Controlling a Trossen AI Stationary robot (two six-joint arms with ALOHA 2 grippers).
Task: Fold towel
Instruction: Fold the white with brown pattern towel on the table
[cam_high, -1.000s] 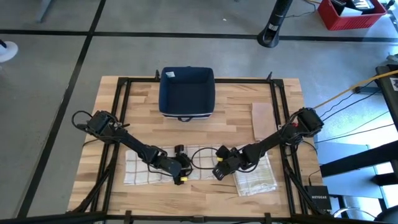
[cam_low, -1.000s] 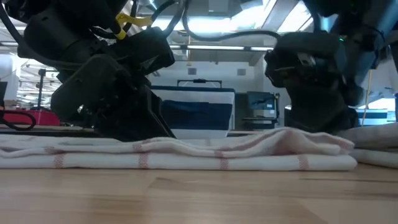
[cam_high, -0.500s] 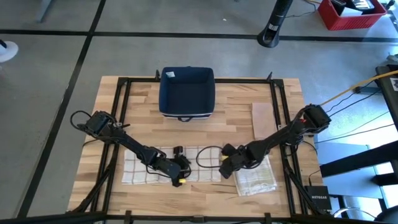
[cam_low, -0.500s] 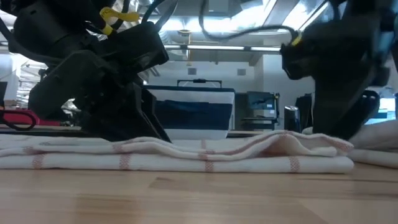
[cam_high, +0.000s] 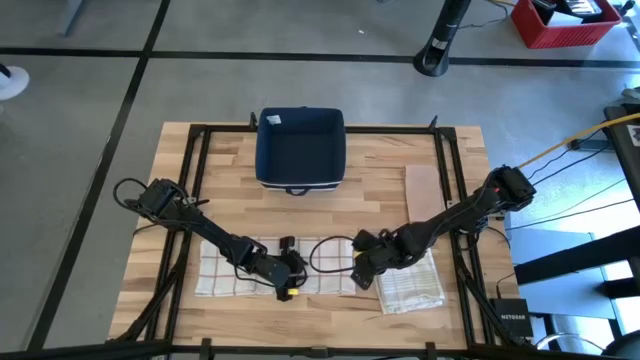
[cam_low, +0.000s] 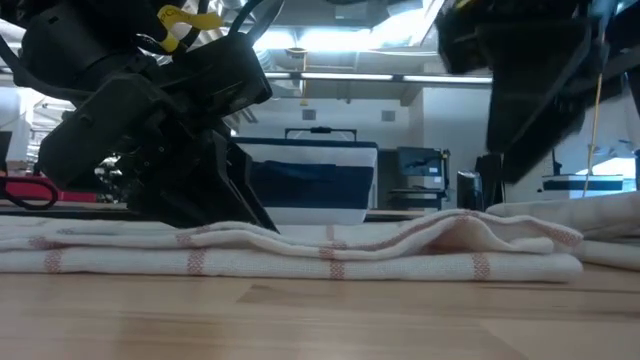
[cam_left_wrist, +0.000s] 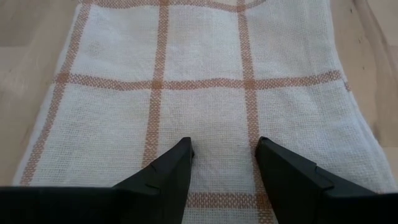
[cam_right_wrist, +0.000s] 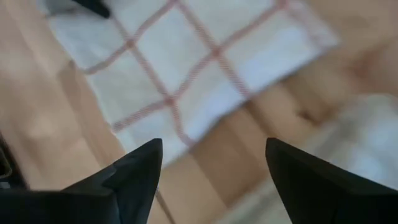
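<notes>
1. Two dark arms are seen over one wooden bench (cam_high: 380, 195), one from each side.
2. The left gripper (cam_high: 290, 272) is lowered onto the checked towel (cam_high: 225, 270); its fingers (cam_left_wrist: 176, 167) are spread apart and pressed flat on the cloth, with nothing pinched between them.
3. One checked towel is counted in the work area. It is laid along the near edge of the bench, with its long axis running from left to right, from the left frame rail to about the middle of the bench. In the low view the towel (cam_low: 330, 255) is shown doubled over in layers, with a raised wrinkle toward its right end.
4. One dark blue bin (cam_high: 300, 148) is placed at the far middle of the bench, well apart from the towel.
5. The right gripper (cam_high: 362, 272) is held above the bench just beside the right end of the towel; its fingers (cam_right_wrist: 138, 169) are spread wide and nothing is held in them.
6. A second, already folded towel (cam_high: 412, 285) is found under the right arm, near the right front corner.
7. One tan flat piece (cam_high: 424, 192) is laid farther back on the right.
</notes>
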